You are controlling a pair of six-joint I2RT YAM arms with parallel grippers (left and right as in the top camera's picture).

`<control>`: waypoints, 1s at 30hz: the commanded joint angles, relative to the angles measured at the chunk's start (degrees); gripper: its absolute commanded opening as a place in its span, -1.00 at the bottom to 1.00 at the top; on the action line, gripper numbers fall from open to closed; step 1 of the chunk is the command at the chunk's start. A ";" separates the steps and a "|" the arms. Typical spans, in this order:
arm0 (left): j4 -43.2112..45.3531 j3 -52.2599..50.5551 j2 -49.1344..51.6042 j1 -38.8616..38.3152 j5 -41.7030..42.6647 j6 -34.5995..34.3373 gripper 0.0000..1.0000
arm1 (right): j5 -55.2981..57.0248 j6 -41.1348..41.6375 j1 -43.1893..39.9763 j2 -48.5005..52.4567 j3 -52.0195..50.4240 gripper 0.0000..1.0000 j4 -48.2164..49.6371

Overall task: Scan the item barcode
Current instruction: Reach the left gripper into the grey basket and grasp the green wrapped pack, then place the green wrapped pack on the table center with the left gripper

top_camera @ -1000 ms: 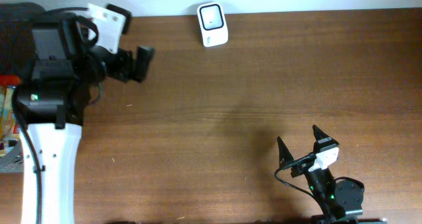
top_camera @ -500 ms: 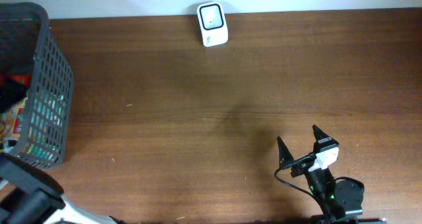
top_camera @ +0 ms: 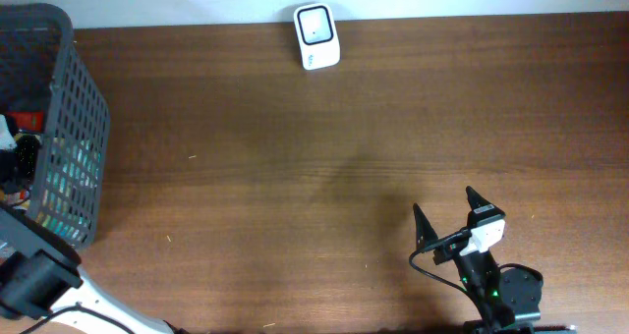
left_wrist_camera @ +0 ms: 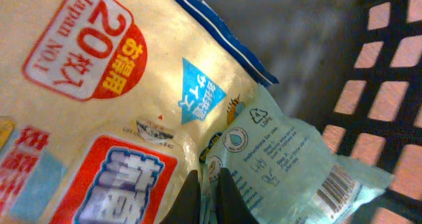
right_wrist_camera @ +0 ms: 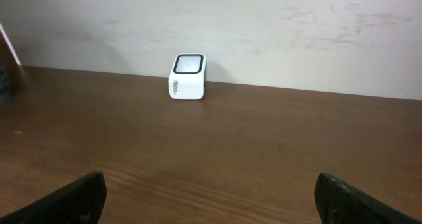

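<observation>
**Left claw pinches a packet inside the basket**

The left claw (left_wrist_camera: 211, 201) is down in the dark mesh basket (top_camera: 84, 128) at the left edge of the bench (top_camera: 295, 177). Its jaws are drawn narrow, closed on the edge of a pale teal packet (left_wrist_camera: 283, 158). A barcode (left_wrist_camera: 333, 184) shows near that packet's outer end, close to the basket wall. The packet lies partly over a large yellow bag (left_wrist_camera: 112, 85) printed with Japanese text and a red "20" label.

The white barcode scanner (top_camera: 317, 24) stands at the far edge of the bench, well apart from the basket. The right claw (top_camera: 443, 199) sits near the near right corner, jaws wide and holding nothing, facing the scanner.
</observation>
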 commanded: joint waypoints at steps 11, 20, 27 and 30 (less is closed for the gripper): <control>-12.70 17.42 -25.79 -29.77 2.12 -9.09 -1.00 | 0.09 0.50 0.31 -0.28 -0.50 0.97 -0.04; -9.68 8.96 3.06 -63.82 2.12 -2.78 -1.00 | 0.11 0.50 0.31 -0.28 -0.50 0.97 -0.04; -17.25 22.64 -2.45 -58.07 -6.69 -5.68 0.98 | 0.11 0.50 0.31 -0.28 -0.50 0.98 -0.07; -20.22 30.93 -11.10 -46.05 -16.65 -10.29 0.98 | 0.11 0.50 0.31 -0.28 -0.50 0.98 -0.04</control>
